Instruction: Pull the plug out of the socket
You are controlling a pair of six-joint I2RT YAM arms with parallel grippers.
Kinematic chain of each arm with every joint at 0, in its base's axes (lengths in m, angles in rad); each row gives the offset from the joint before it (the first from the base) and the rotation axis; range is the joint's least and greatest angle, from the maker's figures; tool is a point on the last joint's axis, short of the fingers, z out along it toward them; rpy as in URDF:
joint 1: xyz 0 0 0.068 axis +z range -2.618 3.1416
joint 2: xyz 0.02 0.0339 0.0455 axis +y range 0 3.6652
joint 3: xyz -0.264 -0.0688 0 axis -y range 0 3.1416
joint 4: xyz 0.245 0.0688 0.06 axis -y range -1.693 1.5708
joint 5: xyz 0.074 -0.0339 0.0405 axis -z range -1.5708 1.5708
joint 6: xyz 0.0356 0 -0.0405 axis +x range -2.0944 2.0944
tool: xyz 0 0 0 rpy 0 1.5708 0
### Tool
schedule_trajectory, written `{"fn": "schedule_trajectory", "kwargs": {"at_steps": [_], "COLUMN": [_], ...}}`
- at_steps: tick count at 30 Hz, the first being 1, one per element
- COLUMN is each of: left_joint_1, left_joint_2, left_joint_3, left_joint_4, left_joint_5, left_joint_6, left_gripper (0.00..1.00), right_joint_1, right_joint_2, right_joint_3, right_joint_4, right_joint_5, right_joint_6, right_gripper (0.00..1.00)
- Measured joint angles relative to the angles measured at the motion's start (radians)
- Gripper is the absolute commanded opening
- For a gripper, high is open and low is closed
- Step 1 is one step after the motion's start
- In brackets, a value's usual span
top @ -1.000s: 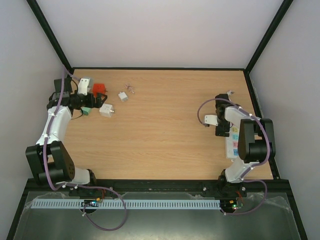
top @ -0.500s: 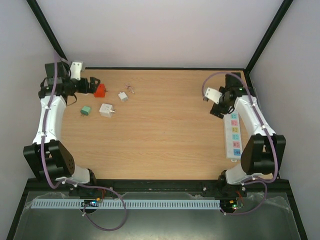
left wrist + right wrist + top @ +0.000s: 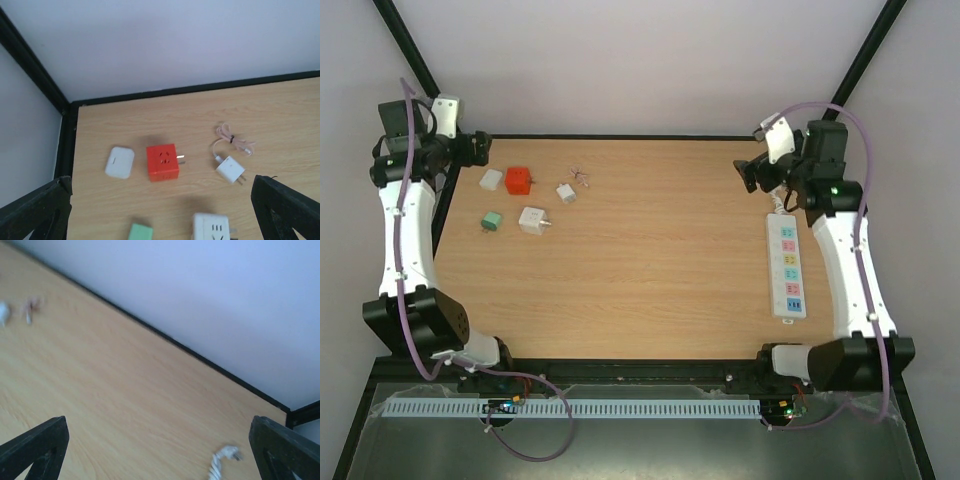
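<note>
The wooden table (image 3: 650, 270) stood between white walls (image 3: 640, 60). One socket (image 3: 786, 267) lay by its right edge, five adapters (image 3: 518, 181) far left: three white, one red, one green. The left gripper (image 3: 478, 148) and the right gripper (image 3: 748, 172) gaped wide, empty.

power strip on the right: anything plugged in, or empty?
Empty, by the top view: the socket lies flat with every coloured square on its face uncovered, and no plug body on it.
</note>
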Motion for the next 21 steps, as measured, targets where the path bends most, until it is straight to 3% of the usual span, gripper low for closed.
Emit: {"fn": "schedule_trajectory", "kwargs": {"at_steps": [3,10,21], "left_joint_1": [0.013,0.02,0.02], "left_joint_2": [-0.032,-0.208,-0.335], "left_joint_3": [-0.055,-0.34,-0.589], "left_joint_4": [0.001,0.026,0.087], "left_joint_5": [-0.019,-0.06,-0.102], "left_joint_6": [0.002,0.003,0.0], "left_gripper": [1.0,1.0,1.0], "right_joint_1": [-0.001,-0.004,-0.036], "right_joint_2": [-0.09,-0.231,-0.309], "right_joint_3": [-0.101,-0.403,-0.647], "right_joint_4": [0.128,0.356,0.487], "right_joint_5": [-0.011,0.009,0.068], "right_joint_6": [0.166,0.432,0.592], "right_gripper": [0.98,0.98,0.98]}}
